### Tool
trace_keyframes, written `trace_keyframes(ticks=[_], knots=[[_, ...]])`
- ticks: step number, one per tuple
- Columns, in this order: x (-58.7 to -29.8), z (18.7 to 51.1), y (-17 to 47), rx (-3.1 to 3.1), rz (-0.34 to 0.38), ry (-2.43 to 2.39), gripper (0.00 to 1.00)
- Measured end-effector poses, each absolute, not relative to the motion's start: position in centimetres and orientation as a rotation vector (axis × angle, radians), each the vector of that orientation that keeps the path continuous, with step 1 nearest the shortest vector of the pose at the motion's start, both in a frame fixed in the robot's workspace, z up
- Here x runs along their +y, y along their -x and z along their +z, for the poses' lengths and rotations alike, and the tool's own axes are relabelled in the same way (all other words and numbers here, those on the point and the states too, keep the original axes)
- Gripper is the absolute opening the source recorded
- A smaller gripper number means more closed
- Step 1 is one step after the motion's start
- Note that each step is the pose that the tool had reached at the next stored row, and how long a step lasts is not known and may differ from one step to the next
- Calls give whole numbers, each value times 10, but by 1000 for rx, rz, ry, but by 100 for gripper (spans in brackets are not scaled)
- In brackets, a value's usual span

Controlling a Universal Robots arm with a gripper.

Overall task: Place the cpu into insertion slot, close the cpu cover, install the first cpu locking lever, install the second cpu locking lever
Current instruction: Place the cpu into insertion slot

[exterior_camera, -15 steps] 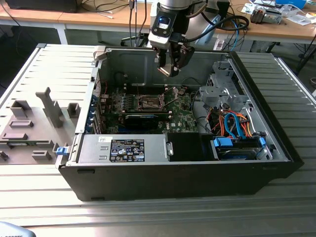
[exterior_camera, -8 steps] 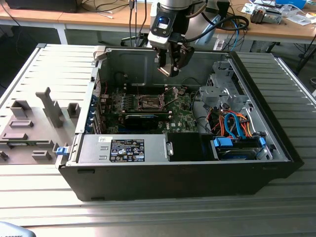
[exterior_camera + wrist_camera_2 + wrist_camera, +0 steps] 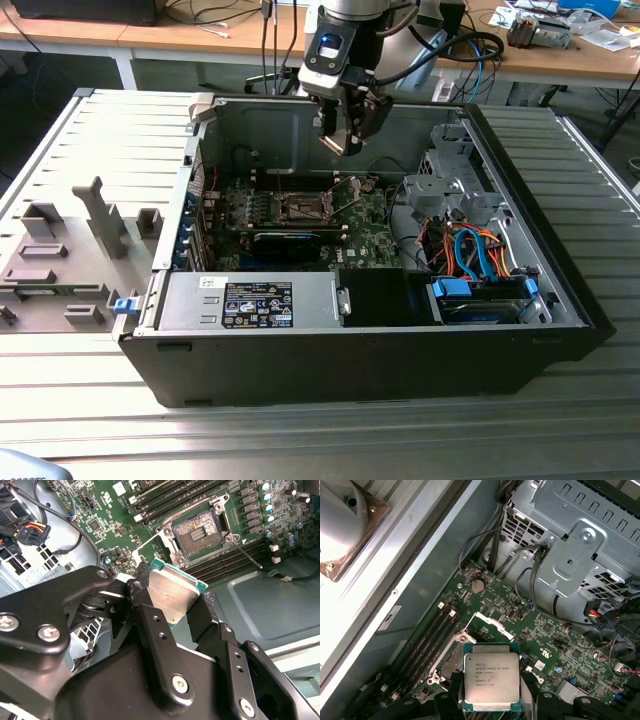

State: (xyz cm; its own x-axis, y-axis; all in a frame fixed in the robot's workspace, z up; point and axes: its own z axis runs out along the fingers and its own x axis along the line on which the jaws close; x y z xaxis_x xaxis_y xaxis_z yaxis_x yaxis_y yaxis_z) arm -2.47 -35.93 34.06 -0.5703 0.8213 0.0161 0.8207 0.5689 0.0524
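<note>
- The desk (image 3: 300, 440) of ribbed metal carries the whole work. It lies far under the pincer.
- The open computer case (image 3: 350, 370) lies on its side on the desk, so that its inside faces up to the pincer, which hangs above its rear part.
- The green motherboard (image 3: 560, 645) lies flat on the floor of the case, directly under the pincer. I judge this lets the chip go straight down.
- The pincer (image 3: 171, 597) is closed on the cpu. Its two black fingers (image 3: 137, 590) press on opposite edges of the chip, probably to leave the contact side free.
- The insertion slot (image 3: 197, 530) is under the pincer and a little ahead of it. Its dark centre is bare, so nothing is placed in it yet.
- The cpu cover (image 3: 492, 621) seems to be folded up and back, beyond the slot as seen from the pincer. I think it stands so to keep the way down free.
- The cpu (image 3: 491, 682) is between the fingers, held about level and well above the slot, not touching the board.
- One thin locking lever (image 3: 245, 554) sticks out beside the slot, unhooked, which fits with the open cover.
</note>
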Motion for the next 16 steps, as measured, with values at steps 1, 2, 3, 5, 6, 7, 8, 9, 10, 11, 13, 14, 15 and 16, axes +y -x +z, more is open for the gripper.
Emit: trace_keyframes(ticks=[1, 2, 3, 5, 6, 7, 8, 9, 10, 11, 13, 14, 15, 16], knots=[[-359, 341, 25, 2773, 84, -1454, 54], [-359, 341, 25, 2771, 84, -1456, 54], [-359, 341, 25, 2770, 84, -1458, 54], [-359, 341, 25, 2768, 84, -1462, 54], [-359, 340, 25, 2767, 84, -1464, 54], [-359, 340, 25, 2765, 84, -1467, 54], [-359, 340, 25, 2764, 84, -1469, 54], [-359, 340, 25, 2762, 84, -1472, 54], [-359, 340, 25, 2761, 84, -1474, 54], [-359, 340, 25, 2756, 84, -1484, 54], [-359, 340, 25, 2746, 84, -1501, 54], [-359, 340, 25, 2740, 84, -1512, 54], [-359, 340, 25, 2726, 84, -1535, 54], [-359, 340, 25, 2722, 84, -1542, 54]])
